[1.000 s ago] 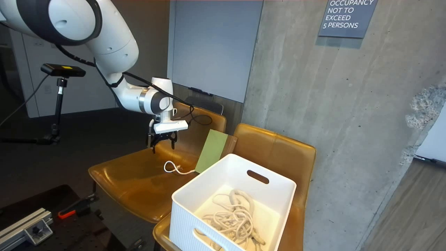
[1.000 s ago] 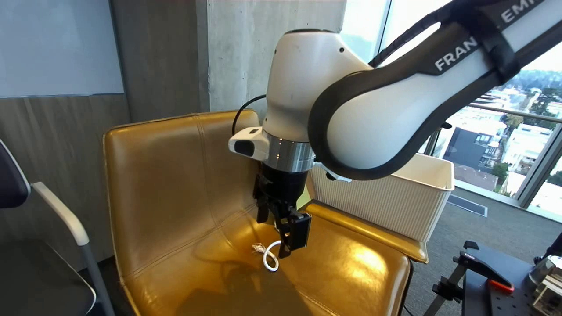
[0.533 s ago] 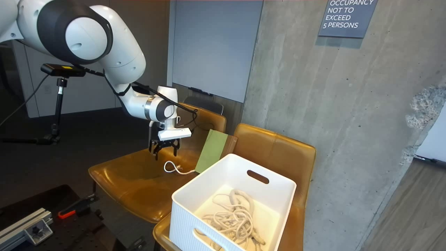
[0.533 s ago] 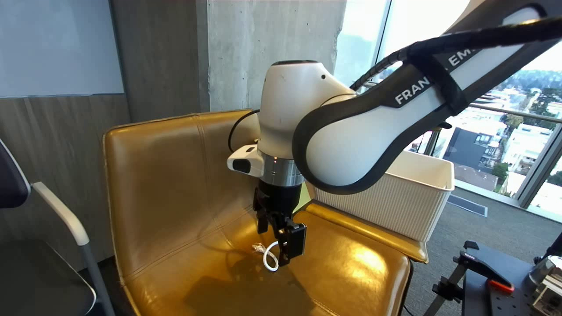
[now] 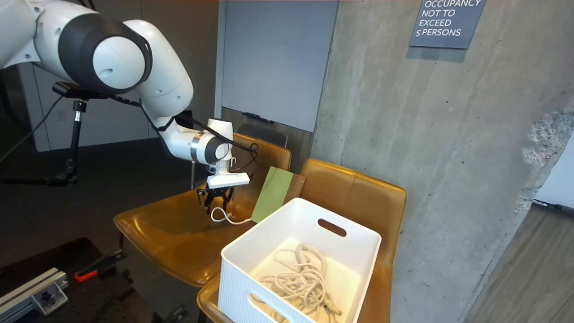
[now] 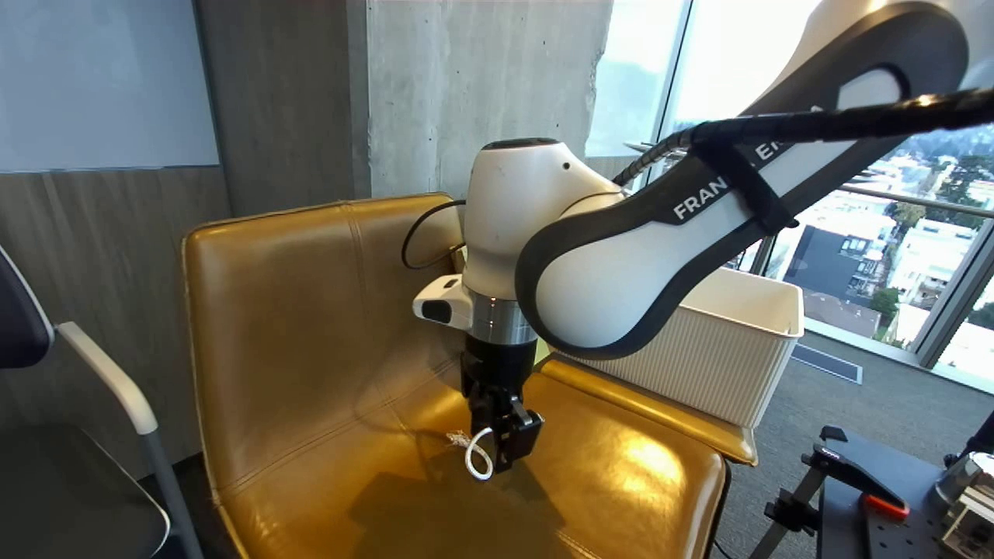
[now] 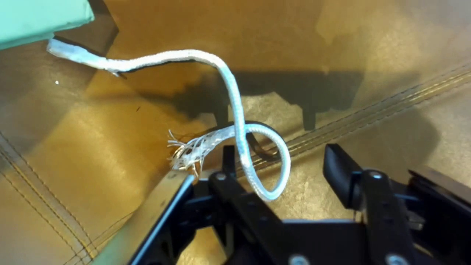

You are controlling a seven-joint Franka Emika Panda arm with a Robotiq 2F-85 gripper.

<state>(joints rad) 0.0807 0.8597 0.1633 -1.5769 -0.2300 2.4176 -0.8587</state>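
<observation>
My gripper (image 7: 279, 156) is open and points down above the tan chair's seat (image 5: 166, 242). In the wrist view, a white rope (image 7: 236, 99) forms a small loop between the two spread fingers. One rope end is frayed and lies near the left finger (image 7: 229, 158). The rope also shows in an exterior view (image 5: 229, 220) and in an exterior view (image 6: 481, 474) beside the gripper (image 6: 497, 444). I cannot tell whether a finger touches it. The rope's far end lies by a green box (image 5: 271, 194), which also shows in the wrist view (image 7: 40, 18).
A white ribbed bin (image 5: 240, 280) with tangled beige rope (image 5: 309, 282) stands on a second tan chair (image 5: 358, 190) beside the seat. A grey office chair (image 6: 85, 481) stands nearby. A dark table (image 6: 846, 481) holds a clamp. A camera (image 5: 67, 89) stands on a mount.
The arm has come down, and the gripper has moved lower towards the seat and the rope, a little to the right in an exterior view. The rope, box and bin have not moved.
</observation>
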